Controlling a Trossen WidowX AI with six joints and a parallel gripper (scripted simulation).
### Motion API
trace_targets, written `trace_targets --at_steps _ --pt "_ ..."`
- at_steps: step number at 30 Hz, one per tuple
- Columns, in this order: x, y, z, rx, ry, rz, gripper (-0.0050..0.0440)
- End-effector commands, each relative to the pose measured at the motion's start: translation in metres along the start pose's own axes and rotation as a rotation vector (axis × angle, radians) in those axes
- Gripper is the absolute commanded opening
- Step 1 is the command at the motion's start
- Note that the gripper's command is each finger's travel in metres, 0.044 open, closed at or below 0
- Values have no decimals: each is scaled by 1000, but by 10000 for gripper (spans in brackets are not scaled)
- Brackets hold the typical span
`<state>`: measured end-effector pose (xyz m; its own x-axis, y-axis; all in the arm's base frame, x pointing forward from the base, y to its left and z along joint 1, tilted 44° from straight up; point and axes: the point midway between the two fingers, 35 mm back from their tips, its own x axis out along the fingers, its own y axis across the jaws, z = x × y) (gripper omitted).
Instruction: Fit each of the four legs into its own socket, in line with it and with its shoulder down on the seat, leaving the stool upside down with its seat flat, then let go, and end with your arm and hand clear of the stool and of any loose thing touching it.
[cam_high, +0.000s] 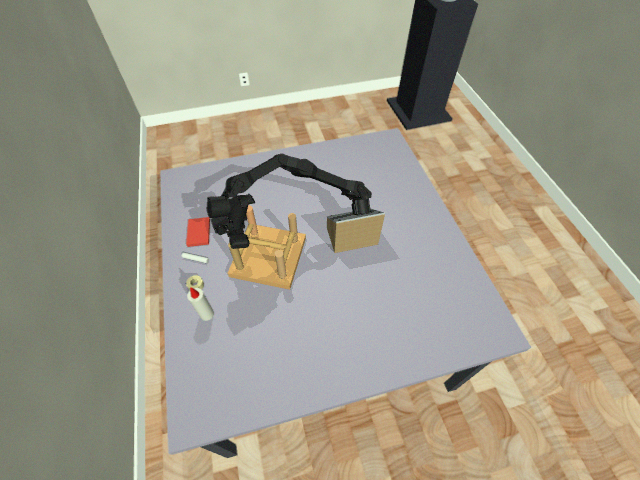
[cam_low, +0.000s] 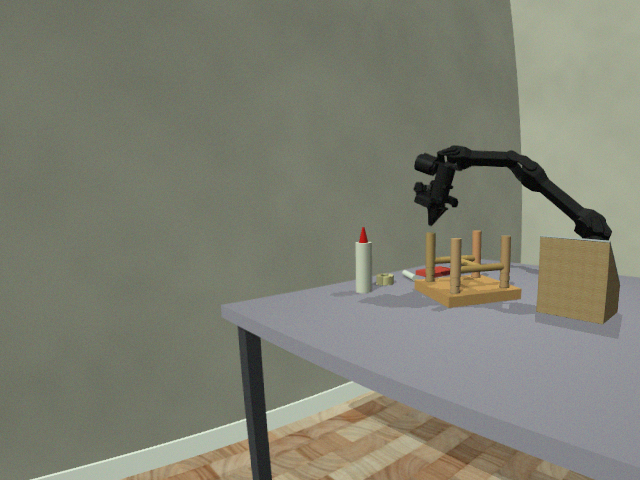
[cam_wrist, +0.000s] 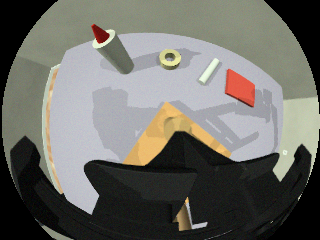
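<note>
The stool seat (cam_high: 261, 271) (cam_low: 485, 299) (cam_wrist: 147, 147) lies flat, underside up, on the table. Four wooden legs stand upright at its corners: the left leg (cam_high: 238, 259) (cam_low: 430, 258), the front leg (cam_high: 280, 266) (cam_low: 455, 268), the right leg (cam_high: 293, 227) (cam_low: 505, 260) and the back leg (cam_high: 251, 222) (cam_low: 476, 253). Rails (cam_high: 266, 242) (cam_low: 481, 268) run between them. Whether each shoulder touches the seat is too small to tell. My gripper (cam_high: 239, 242) (cam_low: 431, 223) (cam_wrist: 179, 135) is shut and empty, its tips a small gap above the left leg's top.
Near the stool are a white bottle with a red tip (cam_high: 202, 305) (cam_low: 363, 266) (cam_wrist: 117, 55), a tan ring (cam_high: 200, 281) (cam_low: 384, 279) (cam_wrist: 163, 60), a white stick (cam_high: 194, 257) (cam_wrist: 209, 71) and a red block (cam_high: 197, 231) (cam_low: 436, 271) (cam_wrist: 240, 88). A wooden block (cam_high: 357, 234) (cam_low: 573, 279) stands by my base.
</note>
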<state>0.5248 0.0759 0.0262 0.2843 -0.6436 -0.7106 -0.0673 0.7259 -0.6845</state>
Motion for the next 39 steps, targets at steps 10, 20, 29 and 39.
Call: trace_targets --at_steps 10,20,29,39 --pt "-1 -1 0 1 -2 0 120" --pt "-1 -1 0 1 -2 0 360" --pt "-57 -1 16 5 -118 16 440" --pt "-59 4 10 -2 -108 19 440"
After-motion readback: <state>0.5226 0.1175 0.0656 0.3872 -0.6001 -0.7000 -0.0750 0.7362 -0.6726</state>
